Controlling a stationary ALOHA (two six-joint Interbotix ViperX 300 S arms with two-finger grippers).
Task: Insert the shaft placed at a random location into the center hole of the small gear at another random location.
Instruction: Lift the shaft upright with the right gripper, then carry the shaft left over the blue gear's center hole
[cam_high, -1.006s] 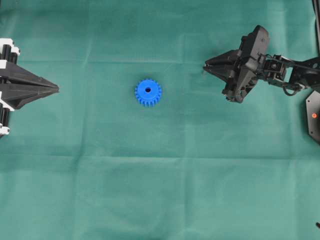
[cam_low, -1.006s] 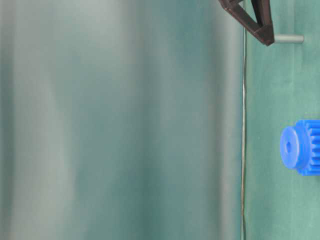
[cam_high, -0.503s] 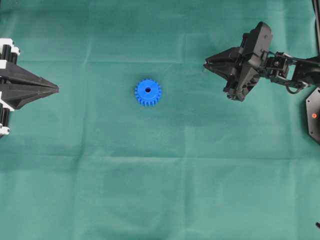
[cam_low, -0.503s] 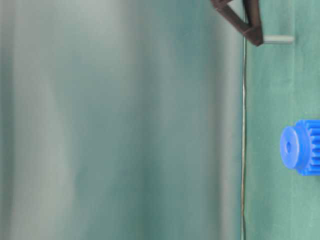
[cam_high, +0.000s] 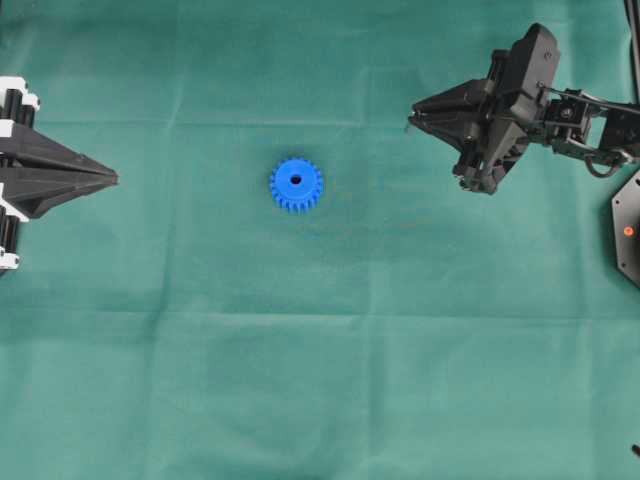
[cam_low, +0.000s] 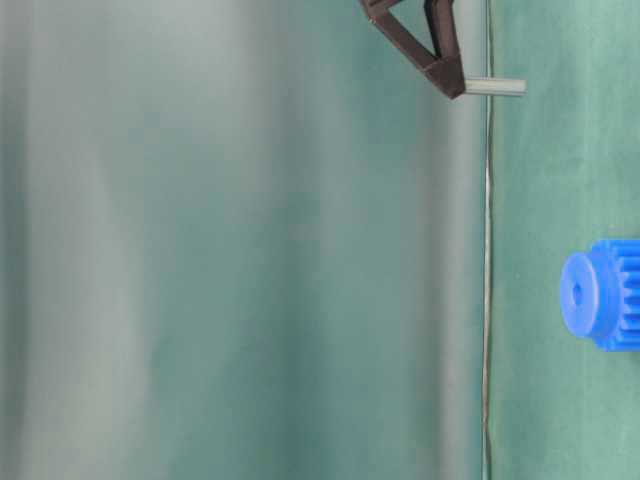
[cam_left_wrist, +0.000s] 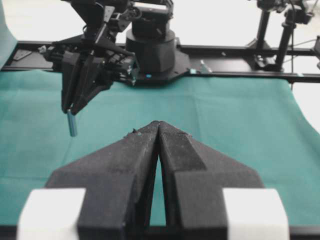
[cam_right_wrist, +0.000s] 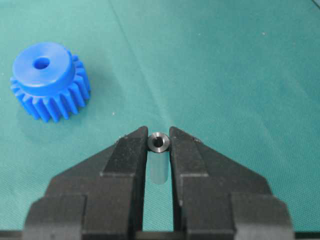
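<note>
The small gear (cam_high: 296, 185) is bright blue and lies flat on the green cloth, hub up, with the center hole (cam_high: 296, 180) showing dark. My right gripper (cam_high: 413, 117) hangs above the cloth, right of the gear, shut on the shaft (cam_right_wrist: 159, 141). The shaft is a short silvery pin that points down from the fingertips (cam_low: 495, 87). In the right wrist view the gear (cam_right_wrist: 50, 82) sits at the upper left, apart from the right gripper (cam_right_wrist: 159, 135). My left gripper (cam_high: 112, 178) rests shut and empty at the left edge, its jaws together at the tip (cam_left_wrist: 159, 125).
Green cloth (cam_high: 320, 380) covers the whole table. A black part with a red dot (cam_high: 627, 232) sits at the right edge. In the left wrist view the right arm's black base (cam_left_wrist: 150, 45) and a black rail stand at the far side.
The right gripper has risen with the shaft, which now hangs higher above the cloth. The gear and the left gripper have not moved.
</note>
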